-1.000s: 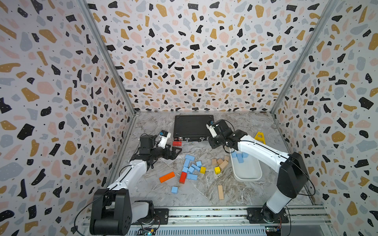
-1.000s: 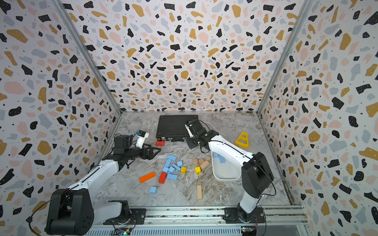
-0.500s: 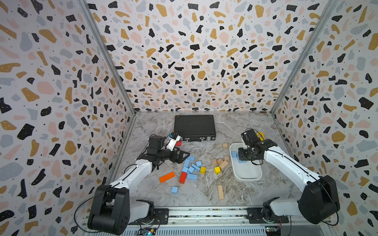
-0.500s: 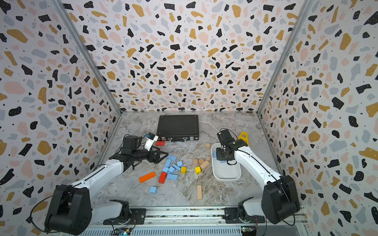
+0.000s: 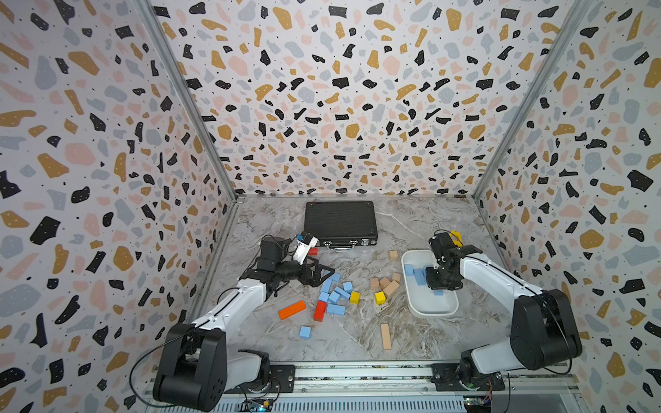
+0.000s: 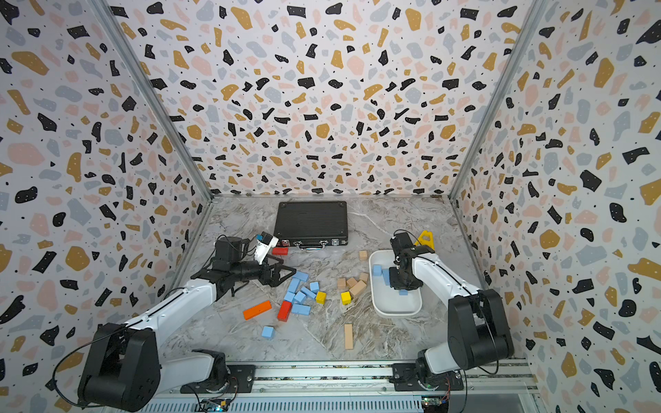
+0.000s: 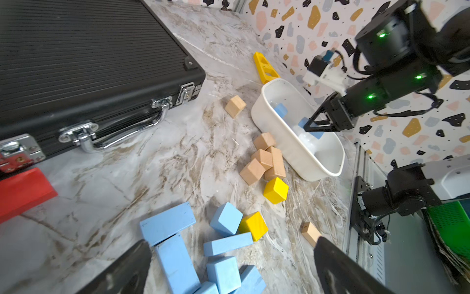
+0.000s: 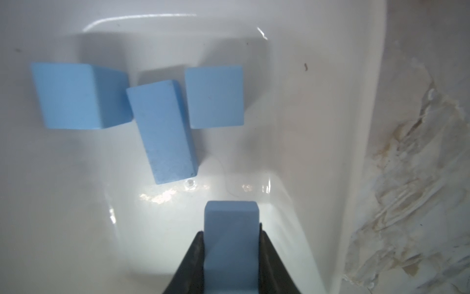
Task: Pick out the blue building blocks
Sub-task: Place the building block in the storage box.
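Several light-blue building blocks (image 5: 334, 293) (image 6: 300, 294) lie clustered mid-table, and a lone blue cube (image 5: 305, 332) sits nearer the front. My left gripper (image 5: 323, 273) (image 7: 231, 243) hangs open over the cluster's far-left side, with blue bars (image 7: 175, 264) between its fingers but untouched. My right gripper (image 8: 231, 234) (image 5: 439, 288) is down inside the white tray (image 5: 434, 305) (image 6: 397, 304), shut on a blue block (image 8: 231, 221). Three more blue blocks (image 8: 162, 132) lie on the tray floor ahead of it.
A black case (image 5: 339, 221) lies at the back. Tan wooden blocks (image 5: 386, 284) crowd the tray's left side. Yellow cubes (image 5: 355, 296), an orange bar (image 5: 292, 309) and a red bar (image 5: 320, 310) border the blue pile. A tan bar (image 5: 385, 336) lies in front.
My right gripper has swung from near the black case to the tray and gone down into it with the blue block. My left gripper has moved right, up to the blue pile.
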### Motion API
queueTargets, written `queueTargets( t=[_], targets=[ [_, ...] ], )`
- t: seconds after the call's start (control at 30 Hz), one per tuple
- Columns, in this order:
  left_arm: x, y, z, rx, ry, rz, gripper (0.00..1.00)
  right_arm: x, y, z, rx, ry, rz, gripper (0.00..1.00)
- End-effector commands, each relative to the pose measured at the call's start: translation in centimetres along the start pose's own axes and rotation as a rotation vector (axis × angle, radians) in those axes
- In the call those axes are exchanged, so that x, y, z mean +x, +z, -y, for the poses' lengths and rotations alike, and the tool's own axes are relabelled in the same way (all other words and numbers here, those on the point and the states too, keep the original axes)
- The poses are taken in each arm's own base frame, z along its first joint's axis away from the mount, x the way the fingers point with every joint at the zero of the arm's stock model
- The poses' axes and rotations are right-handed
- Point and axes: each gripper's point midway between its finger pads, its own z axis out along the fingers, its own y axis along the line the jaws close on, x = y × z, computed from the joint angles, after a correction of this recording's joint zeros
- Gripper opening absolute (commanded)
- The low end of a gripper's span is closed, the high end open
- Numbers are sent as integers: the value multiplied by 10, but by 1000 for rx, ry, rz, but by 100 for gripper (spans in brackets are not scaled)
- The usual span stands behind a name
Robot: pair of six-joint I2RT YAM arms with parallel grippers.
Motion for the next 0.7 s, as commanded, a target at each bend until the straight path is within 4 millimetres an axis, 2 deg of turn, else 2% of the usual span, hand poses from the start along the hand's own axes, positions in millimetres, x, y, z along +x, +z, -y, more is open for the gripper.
queueTargets(
  t=[0.0,0.67],
  targets=[
    [-7,-3,11,33,48,32,100,-8,-1,3,-20,-22,-7,22],
    [-1,0,9,38,34,9,100,-31,26,8,27,-125,-52,24]
  ],
)
